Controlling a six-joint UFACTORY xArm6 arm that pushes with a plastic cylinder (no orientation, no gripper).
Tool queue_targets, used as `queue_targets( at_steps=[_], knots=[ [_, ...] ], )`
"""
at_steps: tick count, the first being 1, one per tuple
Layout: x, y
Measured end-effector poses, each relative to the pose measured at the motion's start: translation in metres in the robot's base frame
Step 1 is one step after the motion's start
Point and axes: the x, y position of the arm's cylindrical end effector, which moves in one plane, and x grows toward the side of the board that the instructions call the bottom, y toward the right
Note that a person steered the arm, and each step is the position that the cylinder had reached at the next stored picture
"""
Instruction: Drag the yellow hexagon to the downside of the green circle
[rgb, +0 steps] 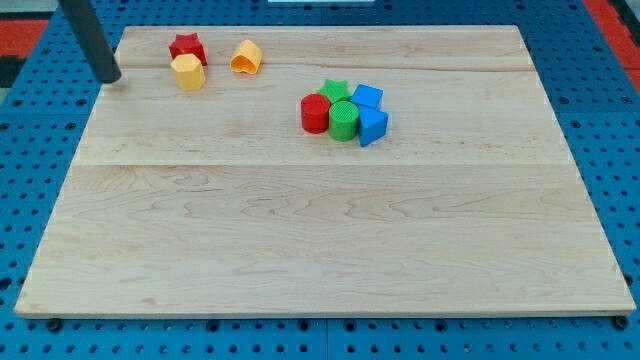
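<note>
The yellow hexagon (187, 72) lies near the board's top left, touching a red star (187, 47) just above it. The green circle (343, 120) sits in a tight cluster right of the board's centre top. My tip (110, 78) is at the board's top left edge, a short way left of the yellow hexagon and apart from it. The rod leans up toward the view's top left corner.
A second yellow block (246, 56), heart-like, lies right of the red star. The cluster holds a red cylinder (315, 113), a green star (335, 92), a blue block (368, 97) and a blue triangle-like block (372, 126). The wooden board (320, 240) rests on blue pegboard.
</note>
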Motion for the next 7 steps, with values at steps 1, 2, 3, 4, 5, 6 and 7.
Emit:
queue_targets(
  at_steps=[1,2,3,4,5,6,7],
  knots=[
    [0.000,0.040],
    [0.003,0.074],
    [0.024,0.096],
    [0.029,0.110],
    [0.004,0.115],
    [-0.001,0.137],
    [-0.011,0.140]
  ],
)
